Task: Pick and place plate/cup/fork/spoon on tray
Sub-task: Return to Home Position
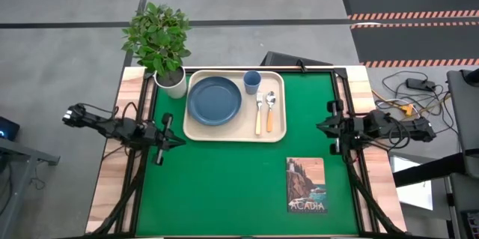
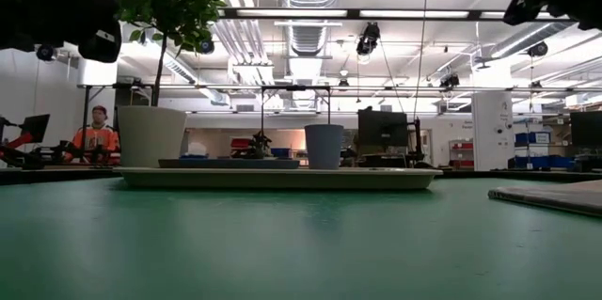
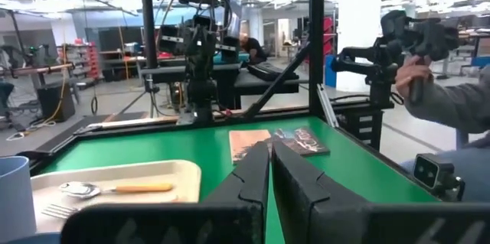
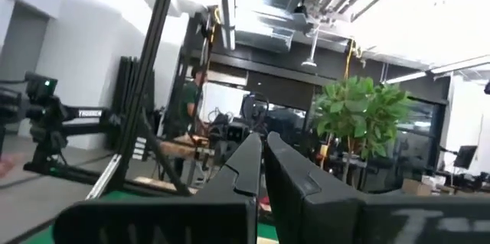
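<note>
The cream tray (image 1: 196, 128) lies at the far middle of the green table. On it rest the dark blue plate (image 1: 215, 100), the light-blue cup (image 1: 252, 82) standing upright, the fork (image 1: 259, 114) and the spoon (image 1: 270, 111), side by side. The cup (image 2: 324, 146) and the tray (image 2: 277, 178) also show in the low view. My left gripper (image 1: 178, 141) is shut and empty at the table's left edge. My right gripper (image 1: 319, 126) is shut and empty at the right edge. The spoon (image 3: 115, 189) and fork (image 3: 57, 211) show in the left wrist view.
A potted plant in a white pot (image 1: 171, 83) stands just left of the tray. An "ACADIA" picture card (image 1: 305, 184) lies on the near right of the table. A person's hand (image 3: 417, 76) shows beyond the table. The green table (image 1: 224, 186) lies bare between card and left edge.
</note>
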### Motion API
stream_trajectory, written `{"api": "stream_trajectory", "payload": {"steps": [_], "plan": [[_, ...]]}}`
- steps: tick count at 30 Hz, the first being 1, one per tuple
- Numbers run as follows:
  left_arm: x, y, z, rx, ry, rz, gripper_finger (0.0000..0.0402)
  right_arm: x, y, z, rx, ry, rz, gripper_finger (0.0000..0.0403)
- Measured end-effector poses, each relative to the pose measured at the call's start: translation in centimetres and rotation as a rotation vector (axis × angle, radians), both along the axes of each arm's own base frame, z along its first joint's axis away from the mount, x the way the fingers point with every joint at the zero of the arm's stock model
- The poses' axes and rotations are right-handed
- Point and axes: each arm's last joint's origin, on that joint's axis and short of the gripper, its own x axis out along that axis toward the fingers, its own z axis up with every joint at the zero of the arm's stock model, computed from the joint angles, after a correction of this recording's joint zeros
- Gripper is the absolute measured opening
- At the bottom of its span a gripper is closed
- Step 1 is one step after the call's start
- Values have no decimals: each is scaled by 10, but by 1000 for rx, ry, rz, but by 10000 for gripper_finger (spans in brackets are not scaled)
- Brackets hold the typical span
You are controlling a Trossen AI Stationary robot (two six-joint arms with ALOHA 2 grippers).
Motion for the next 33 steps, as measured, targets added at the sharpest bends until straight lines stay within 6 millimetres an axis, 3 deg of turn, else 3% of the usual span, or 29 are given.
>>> {"api": "stream_trajectory", "payload": {"steps": [5,11,19,33], "plan": [[2,-1,-2,7,21,1,0,4,0,-7,29,85,3,9],[3,-1,-5,17,52,1,0,8,0,-18,-94,195,-38,9],[6,-2,-9,30,90,1,0,12,1,-29,-113,314,-35,9],[9,-3,-14,49,148,1,0,12,1,-33,-117,352,-33,9]]}}
